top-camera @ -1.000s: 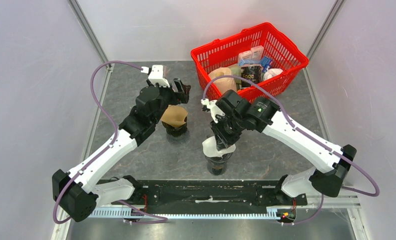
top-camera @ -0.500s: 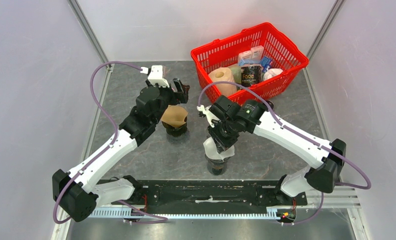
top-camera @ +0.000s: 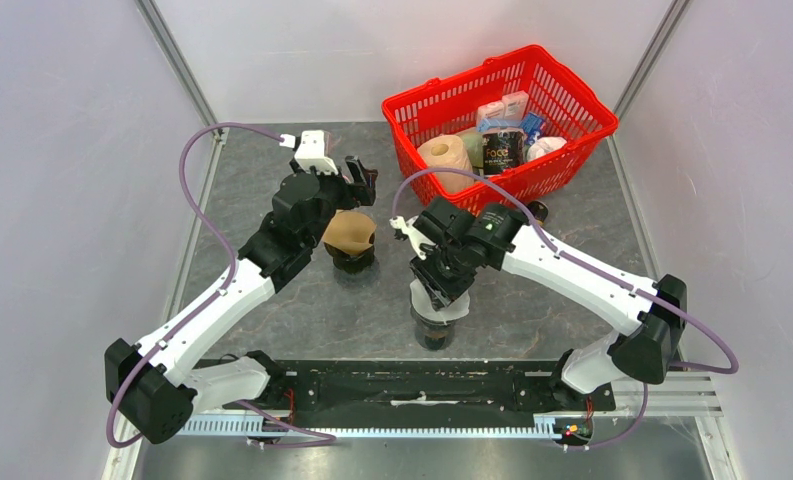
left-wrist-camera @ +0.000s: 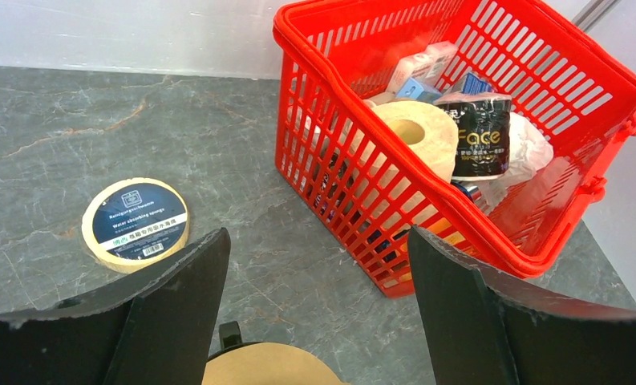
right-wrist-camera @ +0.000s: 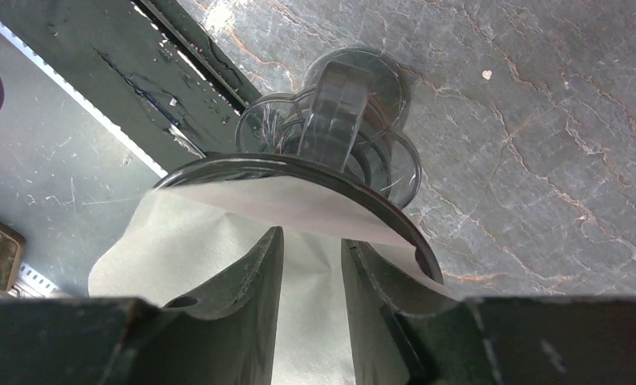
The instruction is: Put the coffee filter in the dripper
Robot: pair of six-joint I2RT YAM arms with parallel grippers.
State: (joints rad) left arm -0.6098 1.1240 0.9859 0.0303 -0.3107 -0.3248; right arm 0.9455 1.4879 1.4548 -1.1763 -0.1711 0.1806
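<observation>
A dark clear dripper stands near the table's front edge, with a white coffee filter lying in its cone. In the right wrist view the filter spills over the near side of the dripper's rim. My right gripper points down into the filter; its fingers stand a narrow gap apart with paper showing between them. My left gripper is open and empty, just behind a second dripper holding a brown filter.
A red basket with a toilet roll and packets sits at the back right. A round sponge lies on the grey table behind the left gripper. A black rail runs along the front edge.
My right gripper has moved down with the white filter, pushing it from hanging above the dripper into the cone. The left arm has not moved.
</observation>
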